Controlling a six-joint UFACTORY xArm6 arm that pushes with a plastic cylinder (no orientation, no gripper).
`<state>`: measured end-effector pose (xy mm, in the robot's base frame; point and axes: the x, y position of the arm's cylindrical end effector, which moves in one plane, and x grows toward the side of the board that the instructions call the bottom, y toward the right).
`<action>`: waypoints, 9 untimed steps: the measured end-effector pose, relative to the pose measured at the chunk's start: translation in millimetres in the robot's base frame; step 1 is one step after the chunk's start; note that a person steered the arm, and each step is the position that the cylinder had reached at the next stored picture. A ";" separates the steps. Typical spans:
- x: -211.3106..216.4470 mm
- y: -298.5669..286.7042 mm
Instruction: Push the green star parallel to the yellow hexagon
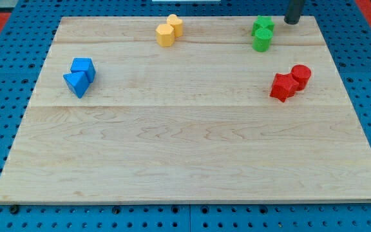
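The green star sits near the top edge of the wooden board, right of centre, touching a green cylinder just below it. The yellow hexagon lies at the top, left of centre, with a yellow heart touching it at its upper right. My tip is at the view's top right, a short way to the right of the green star and apart from it. The rod leaves the view at the top edge.
A blue cube and a blue triangle touch at the left. A red star and a red cylinder touch at the right, below the green pair. A blue pegboard surrounds the board.
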<state>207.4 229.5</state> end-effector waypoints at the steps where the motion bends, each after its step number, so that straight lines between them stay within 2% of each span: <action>1: 14.0 -34.5; 3: 26.0 -50.0; 5: 37.1 -99.1; 6: 37.1 -98.7; 8: -12.2 -81.7; 9: -15.0 -92.4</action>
<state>192.4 137.1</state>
